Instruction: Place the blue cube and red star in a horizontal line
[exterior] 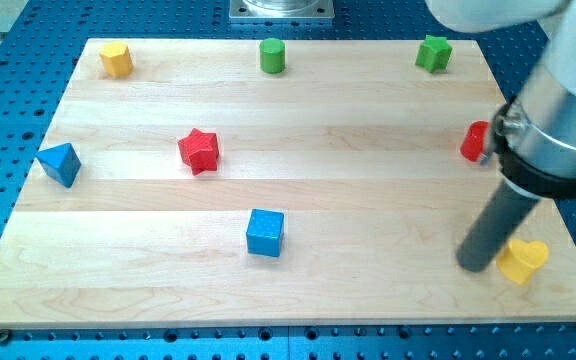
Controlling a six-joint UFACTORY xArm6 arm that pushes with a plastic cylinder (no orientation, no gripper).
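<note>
My tip (475, 266) beside yellow heart (523, 261), board's right edge (558, 215).

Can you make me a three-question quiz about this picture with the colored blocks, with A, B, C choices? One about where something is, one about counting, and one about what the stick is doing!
1. Where is the blue cube compared with the red star?
A. Lower in the view and to the view's right
B. Higher in the view and to the view's left
C. Stacked on top of it

2. How many green blocks sit on the wooden board?
A. One
B. Two
C. Four

3. What is my tip next to?
A. The blue cube
B. The red star
C. The yellow heart-shaped block

Answers:
1. A, the cube lies nearer the view's bottom, right of the star.
2. B, a green cylinder and a green star-like block sit along the view's top.
3. C, the rod's end sits just left of the yellow heart, far from the cube and star.
</note>
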